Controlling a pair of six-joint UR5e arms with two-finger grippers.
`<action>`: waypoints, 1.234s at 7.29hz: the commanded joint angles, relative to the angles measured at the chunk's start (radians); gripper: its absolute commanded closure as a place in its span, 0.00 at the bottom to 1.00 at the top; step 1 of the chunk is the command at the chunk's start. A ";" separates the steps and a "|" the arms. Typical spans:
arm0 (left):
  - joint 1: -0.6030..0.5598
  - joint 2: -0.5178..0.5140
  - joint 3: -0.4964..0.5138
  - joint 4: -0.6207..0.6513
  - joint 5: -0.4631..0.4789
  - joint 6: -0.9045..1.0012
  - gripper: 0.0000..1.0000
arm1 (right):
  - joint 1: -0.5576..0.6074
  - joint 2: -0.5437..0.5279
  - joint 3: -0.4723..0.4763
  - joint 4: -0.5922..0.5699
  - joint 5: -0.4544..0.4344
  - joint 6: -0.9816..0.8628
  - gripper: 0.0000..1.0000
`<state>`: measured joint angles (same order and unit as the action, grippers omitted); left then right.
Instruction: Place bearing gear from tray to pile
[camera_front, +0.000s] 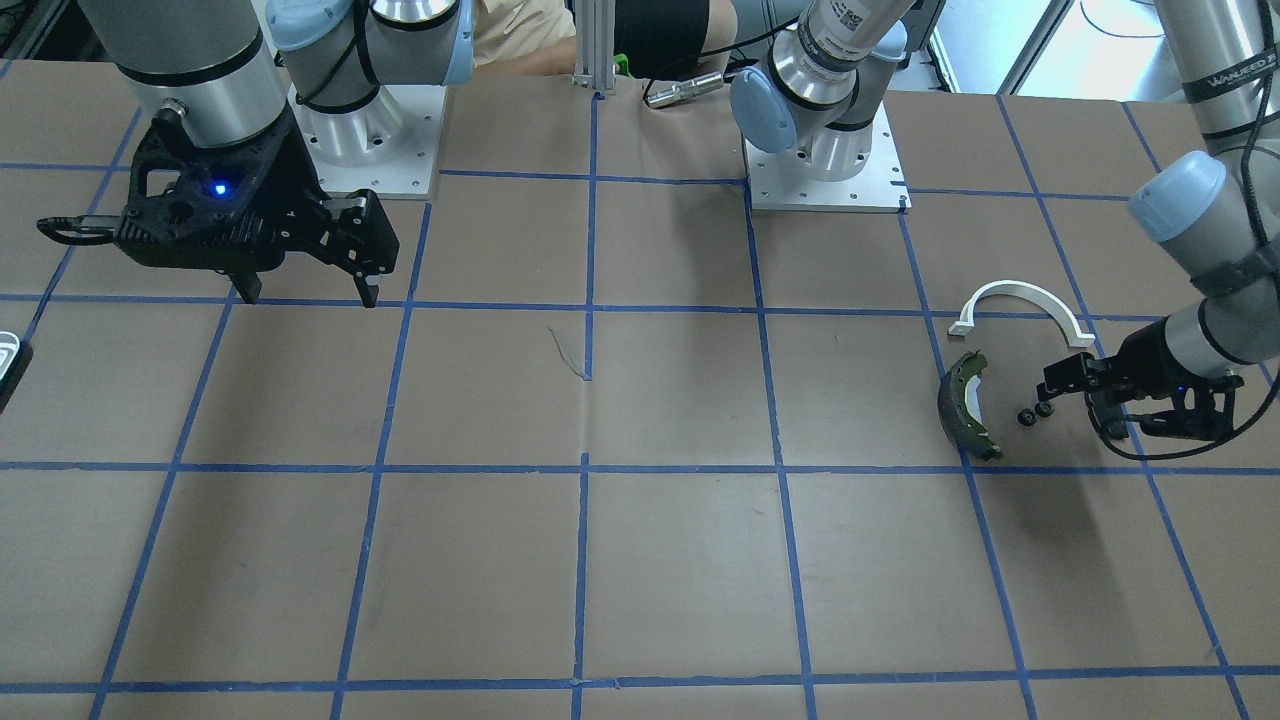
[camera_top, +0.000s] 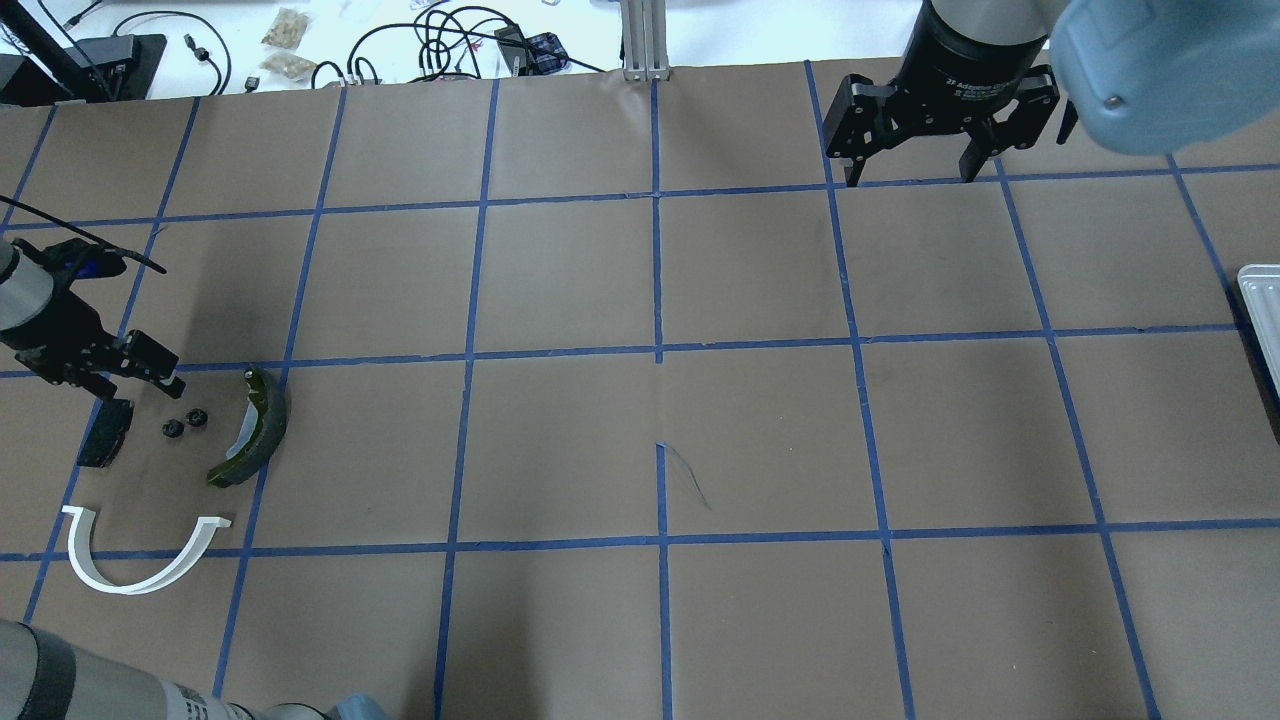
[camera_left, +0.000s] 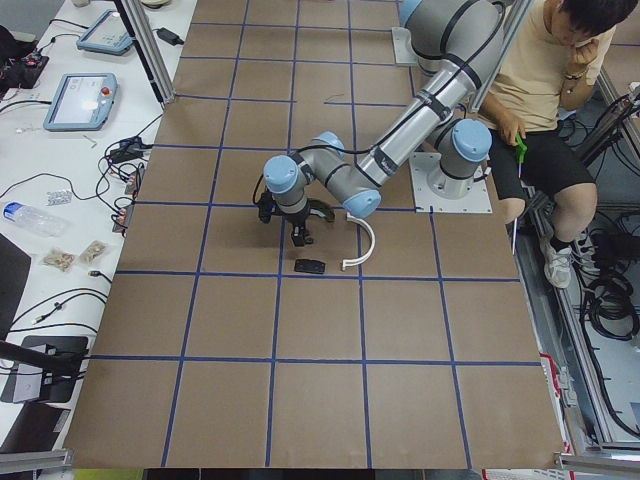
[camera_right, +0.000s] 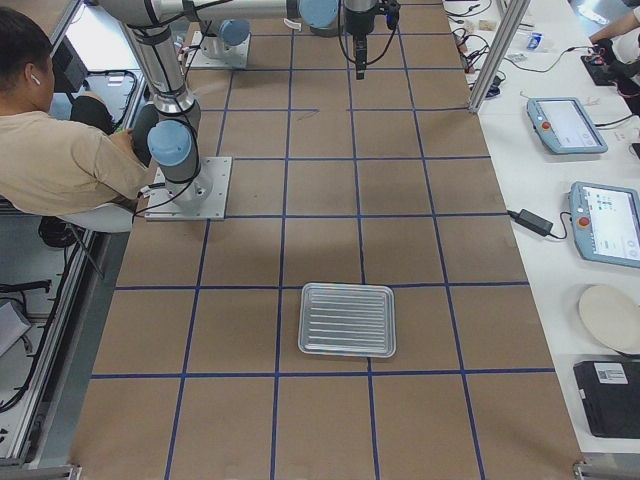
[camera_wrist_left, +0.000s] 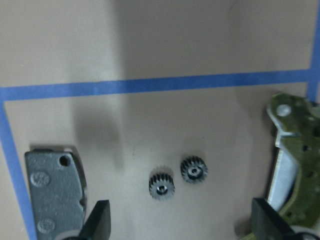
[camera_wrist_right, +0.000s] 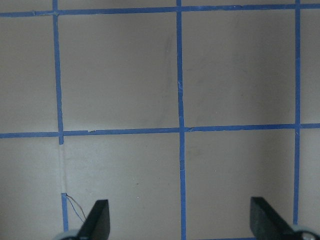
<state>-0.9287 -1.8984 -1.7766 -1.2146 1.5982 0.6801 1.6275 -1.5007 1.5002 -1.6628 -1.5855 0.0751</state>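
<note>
Two small black bearing gears lie on the table in the pile, also in the left wrist view. Around them lie a dark brake shoe with olive rim, a black rectangular pad and a white half-ring bracket. My left gripper hovers just above the gears, open and empty, with the gears below the gap between its fingers. My right gripper is open and empty, high over the far middle of the table. The ribbed metal tray lies at the table's right end with nothing in it.
The table is brown paper with a blue tape grid. A person sits behind the robot bases. Tablets and cables lie on the white bench beyond the far edge.
</note>
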 joint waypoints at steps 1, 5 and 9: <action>-0.141 0.051 0.165 -0.164 -0.006 -0.050 0.00 | 0.000 -0.001 0.000 0.000 -0.001 0.000 0.00; -0.396 0.168 0.269 -0.299 -0.102 -0.378 0.00 | -0.001 0.000 0.000 -0.002 -0.001 0.000 0.00; -0.593 0.229 0.214 -0.301 -0.041 -0.548 0.00 | 0.002 -0.001 0.005 0.000 -0.001 0.000 0.00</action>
<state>-1.4679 -1.6880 -1.5426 -1.5171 1.5288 0.1780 1.6295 -1.5017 1.5026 -1.6625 -1.5861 0.0751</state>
